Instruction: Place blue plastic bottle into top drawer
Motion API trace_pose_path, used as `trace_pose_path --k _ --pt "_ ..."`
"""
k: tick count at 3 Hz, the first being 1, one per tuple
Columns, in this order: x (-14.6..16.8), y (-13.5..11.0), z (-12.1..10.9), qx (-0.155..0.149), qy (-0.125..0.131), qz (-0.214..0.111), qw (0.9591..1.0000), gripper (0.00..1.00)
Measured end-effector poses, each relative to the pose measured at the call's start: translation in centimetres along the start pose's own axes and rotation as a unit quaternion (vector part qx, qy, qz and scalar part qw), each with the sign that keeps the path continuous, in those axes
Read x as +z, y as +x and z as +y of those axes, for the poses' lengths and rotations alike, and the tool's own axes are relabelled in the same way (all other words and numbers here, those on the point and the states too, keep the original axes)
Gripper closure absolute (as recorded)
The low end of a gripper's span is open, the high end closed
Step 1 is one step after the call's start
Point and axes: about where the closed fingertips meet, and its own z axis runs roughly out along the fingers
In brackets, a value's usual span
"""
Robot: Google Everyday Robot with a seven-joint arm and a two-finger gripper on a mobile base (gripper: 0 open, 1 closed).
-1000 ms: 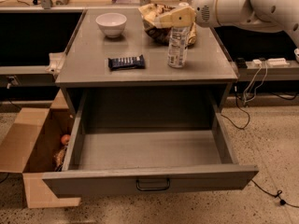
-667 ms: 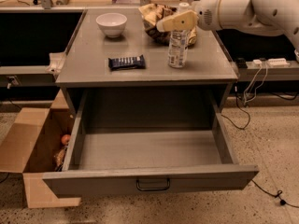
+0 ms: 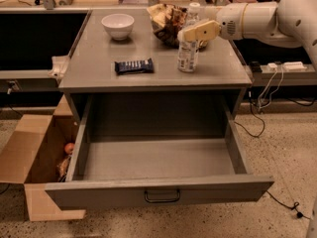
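looking at the desk (image 3: 99, 78) from the front: the blue plastic bottle (image 3: 187, 58) stands upright on the top, right of centre, near the front edge. it reads clear rather than blue, with a white cap and a pale label. the gripper (image 3: 188, 33) is at the bottle's upper half, coming in from the right on the white arm (image 3: 262, 19); its pale tip crosses in front of the bottle just above the label. can't tell if it's clamped on the bottle or only against it. the top drawer (image 3: 158, 195) is pulled well out below the desk top, grey inside, with a dark bar handle (image 3: 162, 197) at the centre of the front; the bottle is on the desk, not in the drawer. also on the desk: a dark wrapped snack bar (image 3: 133, 66) left of the bottle and apart from it, a white bowl (image 3: 118, 25) at back left, and a crumpled brown bag (image 3: 166, 19) just behind the bottle. a cardboard box (image 3: 29, 152) is open on the floor left of the drawer, with something orange (image 3: 69, 148) inside. cables (image 3: 260, 98) hang on the right.
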Motion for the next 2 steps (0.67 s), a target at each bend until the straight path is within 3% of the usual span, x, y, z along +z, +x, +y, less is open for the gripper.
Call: trace_pose_path --k 1,2 --pt "0.51 0.57 -0.08 -0.01 -0.018 -0.003 0.9998 0.0" --pt "1.5 1.28 -0.15 -0.017 -0.029 -0.006 0.9994 0.22"
